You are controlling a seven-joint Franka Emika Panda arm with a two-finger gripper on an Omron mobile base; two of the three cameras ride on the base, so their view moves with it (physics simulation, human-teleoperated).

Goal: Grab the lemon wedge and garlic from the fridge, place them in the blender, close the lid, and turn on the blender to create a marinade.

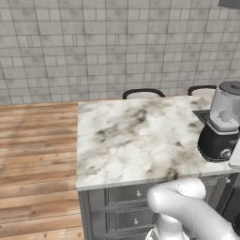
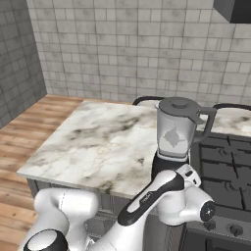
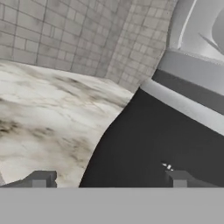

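The blender (image 2: 172,147) stands on the right end of the marble counter (image 2: 98,142), beside the stove. Its black base (image 3: 162,144) looms close in the hand view, with the clear jar (image 3: 197,39) above it. The dark grey lid (image 2: 179,104) sits on top of the jar. Pale pieces (image 2: 171,138) show through the jar wall; I cannot tell lemon wedge from garlic. My gripper (image 3: 110,181) is open, low in front of the base, with nothing between its fingertips (image 3: 41,179). The fridge is out of view.
A black stove (image 2: 225,157) with front knobs adjoins the counter on the right. Two dark chair backs (image 1: 143,93) rise behind the counter. Grey drawers (image 1: 126,194) sit under it. Wood floor (image 1: 33,154) spreads to the left.
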